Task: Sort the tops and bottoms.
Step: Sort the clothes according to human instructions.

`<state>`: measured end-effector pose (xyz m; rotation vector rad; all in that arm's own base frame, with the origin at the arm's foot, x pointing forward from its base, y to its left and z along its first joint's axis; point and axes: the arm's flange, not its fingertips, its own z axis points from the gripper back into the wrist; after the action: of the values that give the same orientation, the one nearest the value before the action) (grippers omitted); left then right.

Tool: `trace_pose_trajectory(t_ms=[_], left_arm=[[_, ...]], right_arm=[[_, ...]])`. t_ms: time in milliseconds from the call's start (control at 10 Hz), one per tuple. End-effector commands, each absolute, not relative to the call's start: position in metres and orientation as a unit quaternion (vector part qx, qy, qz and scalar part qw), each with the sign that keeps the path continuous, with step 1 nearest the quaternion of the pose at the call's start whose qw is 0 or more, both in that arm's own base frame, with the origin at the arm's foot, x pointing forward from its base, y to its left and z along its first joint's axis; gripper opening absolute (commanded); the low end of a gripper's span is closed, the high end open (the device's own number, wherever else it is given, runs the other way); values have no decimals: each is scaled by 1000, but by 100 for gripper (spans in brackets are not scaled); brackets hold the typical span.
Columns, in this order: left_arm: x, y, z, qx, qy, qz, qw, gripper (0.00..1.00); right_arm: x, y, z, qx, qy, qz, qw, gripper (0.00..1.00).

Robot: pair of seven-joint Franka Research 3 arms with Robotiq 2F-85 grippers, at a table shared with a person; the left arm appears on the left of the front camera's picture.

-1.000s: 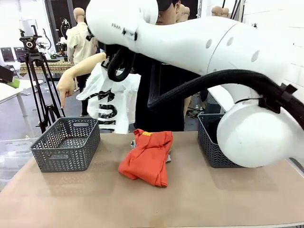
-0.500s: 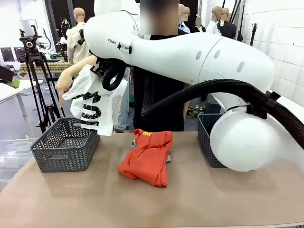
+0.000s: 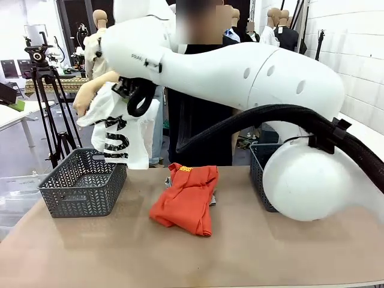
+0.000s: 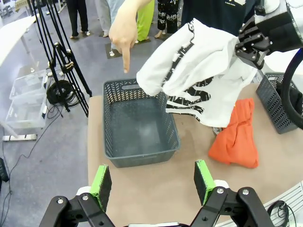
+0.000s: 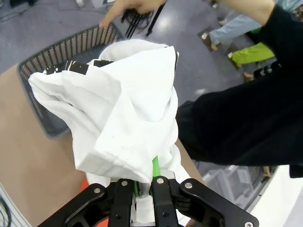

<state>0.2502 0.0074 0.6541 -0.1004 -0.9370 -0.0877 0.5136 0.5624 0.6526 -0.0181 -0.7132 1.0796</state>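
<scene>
My right gripper [image 3: 128, 91] is shut on a white tee with black print [image 3: 120, 129], which hangs in the air over the inner end of the left grey basket [image 3: 84, 183]. In the right wrist view the tee [image 5: 128, 113] bunches over the shut fingers. At the table's middle lies a bright orange top [image 3: 187, 201], with a bit of light grey cloth [image 3: 213, 200] peeking from under it. My left gripper [image 4: 152, 182] hovers open above the table's near edge, nothing between its green pads [image 4: 101, 182]. Dark cloth, likely bottoms, lies in the right grey basket.
A person in black stands at the far side, one hand [image 3: 84, 101] pointing down at the left basket. A second grey basket [image 3: 264, 180] stands at the right, partly behind my right arm. A camera tripod [image 3: 48, 102] stands beyond the table's left end.
My right arm has carried the white tee leftward and slightly down, over the left basket. The person's hand stays pointing down. The orange top has not moved.
</scene>
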Motion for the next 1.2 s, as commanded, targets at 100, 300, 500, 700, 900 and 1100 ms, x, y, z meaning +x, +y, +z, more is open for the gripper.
trace_pose_trajectory(t_ms=[100,300,500,700,900,1100], left_arm=[[249,8,655,-47,-453,-43,889,91],[249,8,655,-47,-453,-43,889,91],[249,8,655,-47,-453,-43,889,91],[249,8,655,-47,-453,-43,889,91],[249,8,655,-47,-453,-43,889,91],[249,8,655,-47,-453,-43,889,91]], right_arm=[[542,657,706,-13,-426,450,785,0],[568,696,706,29,-427,442,788,0],[603,726,675,76,-402,428,806,0],[634,754,623,123,-411,432,793,0],[648,772,599,146,-434,439,773,0],[536,635,526,126,-417,433,789,0]])
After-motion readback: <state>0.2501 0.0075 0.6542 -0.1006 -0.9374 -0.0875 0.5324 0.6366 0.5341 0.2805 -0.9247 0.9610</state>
